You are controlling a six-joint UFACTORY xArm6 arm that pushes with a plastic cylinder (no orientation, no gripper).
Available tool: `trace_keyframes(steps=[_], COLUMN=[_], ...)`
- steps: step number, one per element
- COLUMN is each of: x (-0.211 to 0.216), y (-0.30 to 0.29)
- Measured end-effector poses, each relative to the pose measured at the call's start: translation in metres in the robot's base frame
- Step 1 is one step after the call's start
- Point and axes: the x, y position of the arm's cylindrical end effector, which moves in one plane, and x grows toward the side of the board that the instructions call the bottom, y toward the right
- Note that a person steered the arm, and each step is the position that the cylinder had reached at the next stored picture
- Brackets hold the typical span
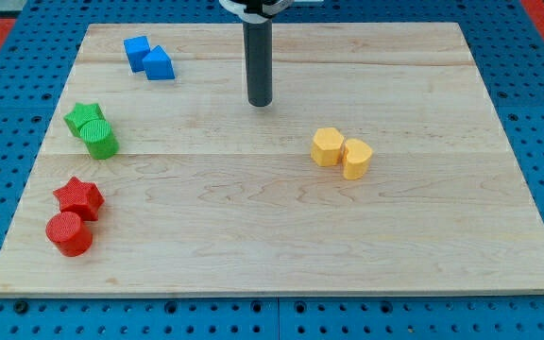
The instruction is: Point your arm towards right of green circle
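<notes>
The green circle (98, 139) is a short green cylinder at the view's left, touching a green star (82, 118) just above and left of it. My tip (259, 102) is the lower end of a dark rod coming down from the view's top centre. It rests on the board well to the right of the green circle and slightly above it, with bare wood between them. It touches no block.
A blue cube (137, 51) and a blue triangle (159, 64) sit at the top left. A red star (79, 197) and a red circle (69, 233) sit at the bottom left. A yellow hexagon (327, 146) and a yellow heart (356, 158) sit right of centre. The wooden board (281, 246) lies on a blue pegboard.
</notes>
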Motion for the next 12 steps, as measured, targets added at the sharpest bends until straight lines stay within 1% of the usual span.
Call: trace_keyframes(steps=[3, 6, 8, 9, 10, 12], x=[0.017, 0.020, 0.036, 0.055, 0.092, 0.097], y=[0.000, 0.006, 0.007, 0.007, -0.013, -0.018])
